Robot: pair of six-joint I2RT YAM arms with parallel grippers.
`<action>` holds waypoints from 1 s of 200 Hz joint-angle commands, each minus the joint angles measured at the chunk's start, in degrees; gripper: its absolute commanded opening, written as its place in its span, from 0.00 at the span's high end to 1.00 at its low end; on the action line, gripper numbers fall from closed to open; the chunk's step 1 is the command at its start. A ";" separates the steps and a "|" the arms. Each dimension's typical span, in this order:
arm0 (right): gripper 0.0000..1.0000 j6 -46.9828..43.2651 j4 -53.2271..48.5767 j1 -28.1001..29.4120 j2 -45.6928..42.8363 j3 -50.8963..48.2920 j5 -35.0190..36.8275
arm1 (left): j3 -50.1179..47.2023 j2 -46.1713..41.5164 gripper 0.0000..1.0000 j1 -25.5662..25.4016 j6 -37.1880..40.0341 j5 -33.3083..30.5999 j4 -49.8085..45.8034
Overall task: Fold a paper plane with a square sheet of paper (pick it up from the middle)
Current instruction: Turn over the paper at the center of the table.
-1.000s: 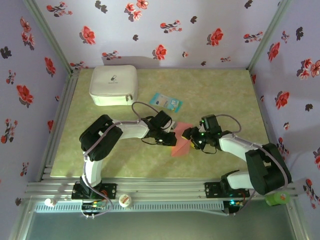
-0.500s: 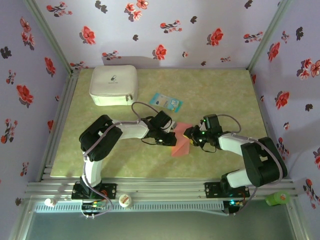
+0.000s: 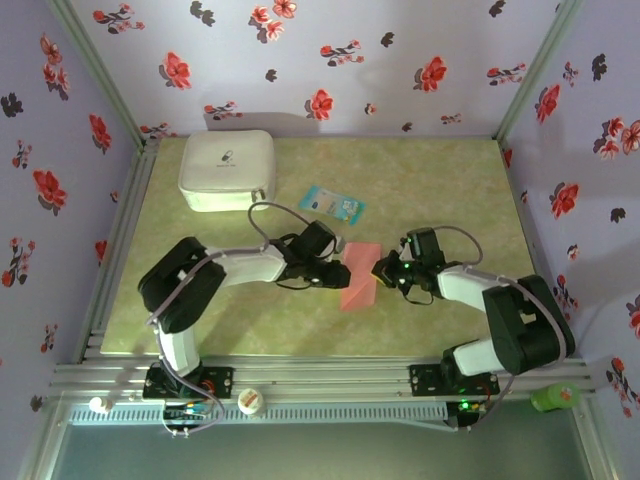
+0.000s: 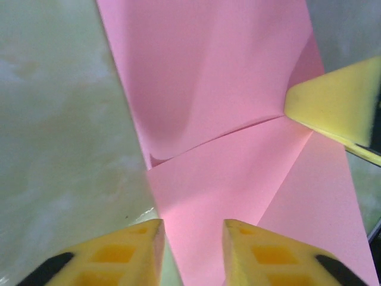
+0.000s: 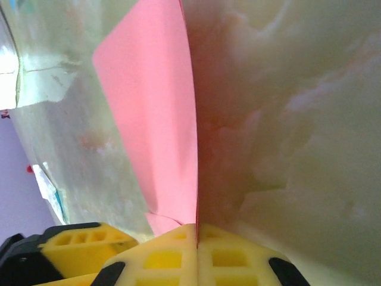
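Once freed by the left gripper (image 3: 336, 272), jaws now parted after being clenched a second ago, lies flatter on the pale green desk (image 3: 450, 200) between the arms: thin salmon-pink square sheet of creased paper (image 3: 358, 283). Pinched instead at its right edge by the right gripper (image 5: 196, 235), jaws newly clamped on it. Amounts to a handover of hold; folding unfinished, no dart shape yet.

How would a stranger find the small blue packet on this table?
Start at the white case in the table's far left corner. Just right of it lies the light-blue packet, flat and tilted. It is far smaller than the case, and blue, unlike the pink paper in the middle.
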 commanded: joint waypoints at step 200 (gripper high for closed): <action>0.95 -20.80 -59.56 27.51 23.88 46.76 62.16 | -33.27 -51.24 0.00 13.50 -11.06 -36.01 6.61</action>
